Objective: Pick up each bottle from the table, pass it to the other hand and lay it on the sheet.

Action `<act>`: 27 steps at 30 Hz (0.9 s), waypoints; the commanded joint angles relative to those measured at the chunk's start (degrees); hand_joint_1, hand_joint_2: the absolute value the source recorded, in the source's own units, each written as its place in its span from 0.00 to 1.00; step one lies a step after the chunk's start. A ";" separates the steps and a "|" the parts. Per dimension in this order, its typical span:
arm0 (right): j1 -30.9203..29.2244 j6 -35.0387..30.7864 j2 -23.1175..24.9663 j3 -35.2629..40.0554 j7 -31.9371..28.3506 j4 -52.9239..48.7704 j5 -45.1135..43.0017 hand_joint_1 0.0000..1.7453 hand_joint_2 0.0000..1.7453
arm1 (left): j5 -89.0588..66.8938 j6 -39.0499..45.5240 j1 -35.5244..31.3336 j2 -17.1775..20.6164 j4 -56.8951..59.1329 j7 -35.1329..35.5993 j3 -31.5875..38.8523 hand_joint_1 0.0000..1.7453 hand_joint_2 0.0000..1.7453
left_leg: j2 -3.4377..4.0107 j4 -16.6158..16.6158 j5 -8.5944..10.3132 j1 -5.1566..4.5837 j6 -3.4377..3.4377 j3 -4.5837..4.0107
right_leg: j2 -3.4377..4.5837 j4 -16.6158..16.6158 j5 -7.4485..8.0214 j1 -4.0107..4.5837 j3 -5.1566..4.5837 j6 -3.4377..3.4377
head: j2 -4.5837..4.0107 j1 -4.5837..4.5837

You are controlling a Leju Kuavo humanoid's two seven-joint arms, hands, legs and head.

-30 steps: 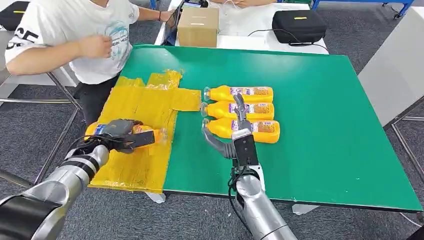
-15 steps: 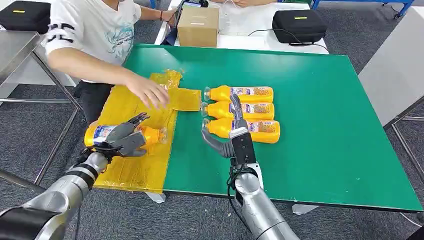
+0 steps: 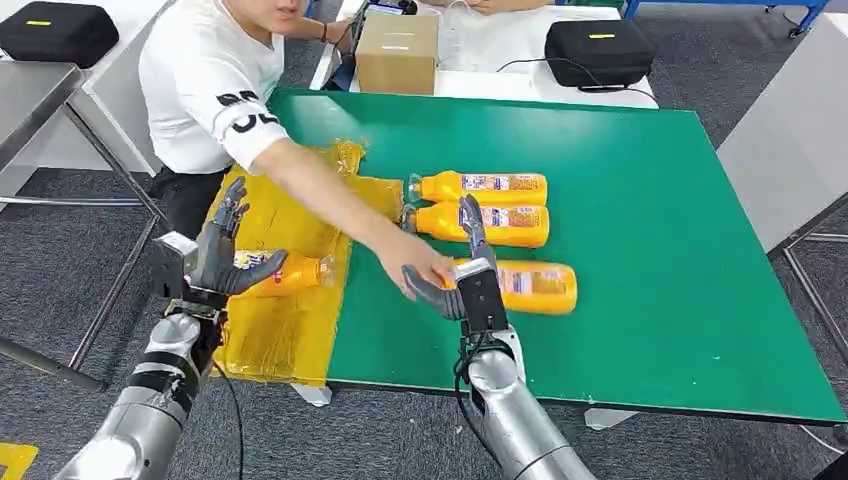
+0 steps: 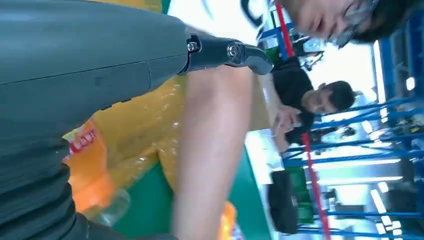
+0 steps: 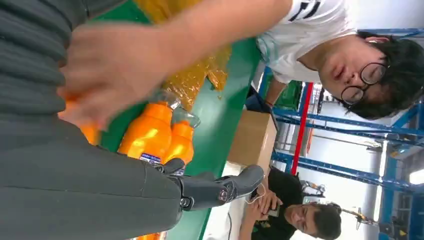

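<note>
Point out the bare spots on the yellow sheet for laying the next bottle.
The yellow sheet is bare nearer the robot than the laid bottle, and beyond it toward the person's arm. It is crowded around that bottle, where the left hand hovers.

Looks like a robot test lab or workshop. Green-topped table (image 3: 650,230) on grey carpet (image 3: 60,260), with a white bench (image 3: 480,50) at 12 o'clock carrying a cardboard box (image 3: 397,52) and a black equipment case (image 3: 598,50). Another case (image 3: 55,30) at 10 o'clock. Blue metal racking (image 5: 345,150) and bright strip lights behind, seen from the right wrist.
</note>
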 commanded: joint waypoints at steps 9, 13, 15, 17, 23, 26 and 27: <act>2.90 -1.94 -1.67 0.43 3.15 -6.35 3.17 0.00 1.00 | 2.53 -1.80 4.33 -12.12 -6.02 6.72 -0.33 0.00 1.00 | -0.11 0.00 -0.01 -0.01 -0.01 -0.03 | -0.10 -0.03 -0.02 0.01 0.05 -0.05 | 0.00 0.00; 4.13 -2.81 -1.76 1.13 4.02 -7.33 4.55 0.00 1.00 | 2.89 -0.05 7.08 -13.72 -8.28 7.72 -6.57 0.00 1.00 | -0.18 -0.02 -0.04 0.00 -0.05 0.05 | -0.16 -0.09 -0.06 0.03 0.14 -0.08 | 0.00 -0.02; 4.27 -3.18 -1.94 1.17 4.63 -7.00 5.13 0.00 1.00 | 4.88 0.05 7.38 -13.56 -8.16 8.36 -8.41 0.00 1.00 | -0.29 0.00 -0.02 -0.02 -0.03 0.00 | -0.25 -0.08 -0.07 0.02 0.10 -0.06 | 0.00 0.00; 4.40 -4.62 -2.21 1.10 5.44 -6.49 6.57 0.00 1.00 | 4.87 0.37 7.68 -13.33 -7.70 8.74 -9.08 0.00 1.00 | -0.22 -0.02 -0.05 -0.01 -0.03 0.05 | -0.19 -0.09 -0.05 0.03 0.13 -0.07 | 0.00 0.00; 5.53 -7.75 -2.69 2.06 8.52 -6.12 11.80 0.00 0.00 | 5.48 0.99 8.68 -12.86 -8.34 8.64 -9.00 0.00 1.00 | -0.18 -0.01 -0.03 0.01 -0.05 0.02 | -0.15 -0.08 -0.02 0.04 0.09 -0.09 | 0.00 -0.02; 8.69 -11.65 -2.97 3.03 10.10 -7.92 17.77 0.00 1.00 | 5.47 1.71 9.53 -12.91 -9.55 8.62 -8.58 0.00 1.00 | -0.16 -0.05 -0.06 0.03 -0.06 0.09 | -0.13 -0.13 -0.04 0.07 0.17 -0.10 | 0.00 0.00; 9.94 -13.52 -3.20 3.09 11.07 -8.79 20.34 0.00 1.00 | 5.44 1.99 9.70 -13.00 -9.75 8.62 -8.40 0.00 1.00 | -0.19 -0.04 -0.04 0.00 -0.04 0.05 | -0.16 -0.11 -0.04 0.03 0.13 -0.07 | 0.00 0.00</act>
